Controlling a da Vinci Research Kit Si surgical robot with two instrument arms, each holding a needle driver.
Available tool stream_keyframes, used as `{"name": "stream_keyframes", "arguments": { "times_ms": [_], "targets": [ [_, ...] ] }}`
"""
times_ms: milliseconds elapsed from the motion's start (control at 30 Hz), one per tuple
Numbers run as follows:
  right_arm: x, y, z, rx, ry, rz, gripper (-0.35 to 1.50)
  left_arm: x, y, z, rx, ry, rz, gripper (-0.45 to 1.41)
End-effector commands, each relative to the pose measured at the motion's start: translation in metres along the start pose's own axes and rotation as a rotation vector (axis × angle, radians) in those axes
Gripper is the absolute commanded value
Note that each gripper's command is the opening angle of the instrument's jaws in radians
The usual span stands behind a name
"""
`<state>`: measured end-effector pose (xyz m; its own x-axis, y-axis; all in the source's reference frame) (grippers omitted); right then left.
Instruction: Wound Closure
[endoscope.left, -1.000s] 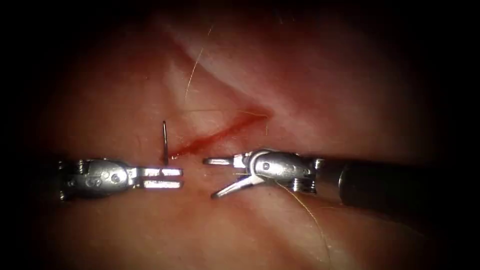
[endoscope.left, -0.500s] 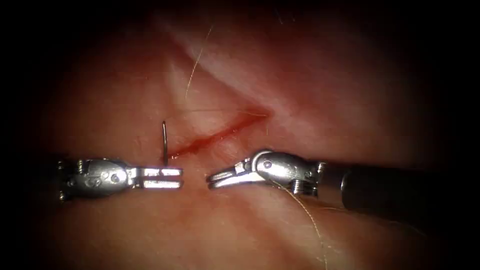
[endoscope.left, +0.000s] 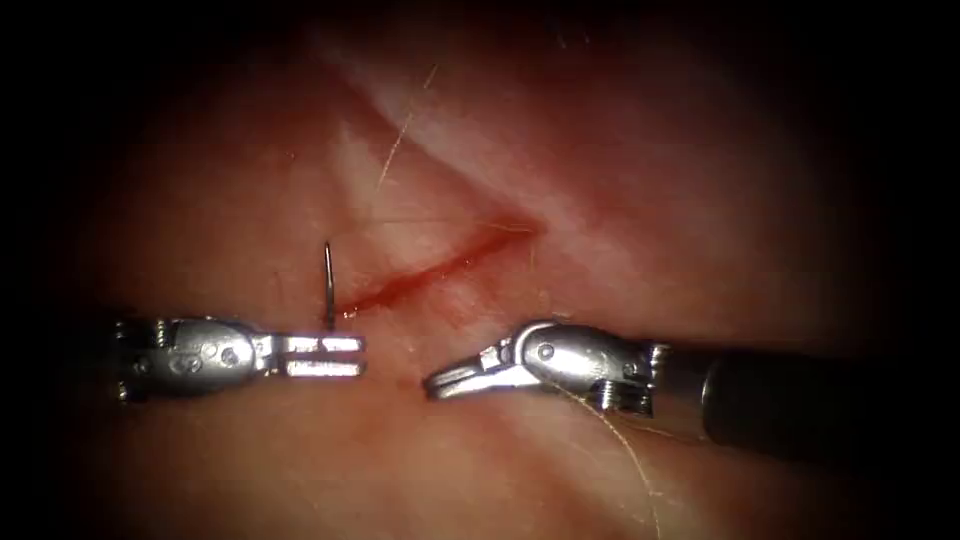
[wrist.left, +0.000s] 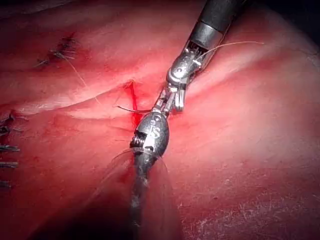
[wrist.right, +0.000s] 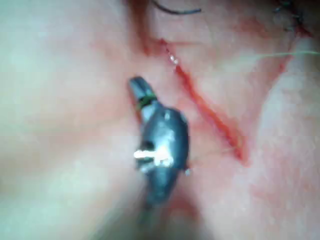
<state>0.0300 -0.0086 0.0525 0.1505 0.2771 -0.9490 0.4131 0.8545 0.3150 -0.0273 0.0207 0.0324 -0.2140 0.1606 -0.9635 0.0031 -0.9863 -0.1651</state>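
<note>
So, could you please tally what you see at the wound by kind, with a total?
Silver two-jawed needle drivers: 2, the left tool holding the needle, the right tool shut on the thread.
Dark curved steel needle: 1, upright at the cut's left end.
Red cut in the tissue: 1.
Pale thin thread: 1.
Total: 5.

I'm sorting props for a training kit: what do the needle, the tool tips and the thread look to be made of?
The needle, held in the left tool beside the cut's left end, looks like dark thin metal wire. Both tools, the right tool too, look like polished steel with bright glints. The thread looks like a fine pale filament, material unclear.
</note>
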Motion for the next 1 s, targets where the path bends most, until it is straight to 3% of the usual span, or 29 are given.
{"name": "stream_keyframes", "arguments": {
  "times_ms": [33, 733, 1000],
  "targets": [
    [0.0003, -0.0006, 0.0007, 0.013, -0.016, -0.003, -0.35, -0.0005, -0.0001, 0.0006, -0.001, 0.001, 0.0, -0.45],
    [0.0019, -0.0062, -0.0023, 0.039, -0.072, -0.012, -0.35, -0.0006, 0.0, 0.0009, 0.001, 0.0, 0.007, -0.45],
    [0.0032, -0.01, -0.0033, 0.117, -0.086, -0.002, -0.35, -0.0007, 0.0001, 0.001, 0.002, -0.001, 0.008, -0.45]
  ]
}}
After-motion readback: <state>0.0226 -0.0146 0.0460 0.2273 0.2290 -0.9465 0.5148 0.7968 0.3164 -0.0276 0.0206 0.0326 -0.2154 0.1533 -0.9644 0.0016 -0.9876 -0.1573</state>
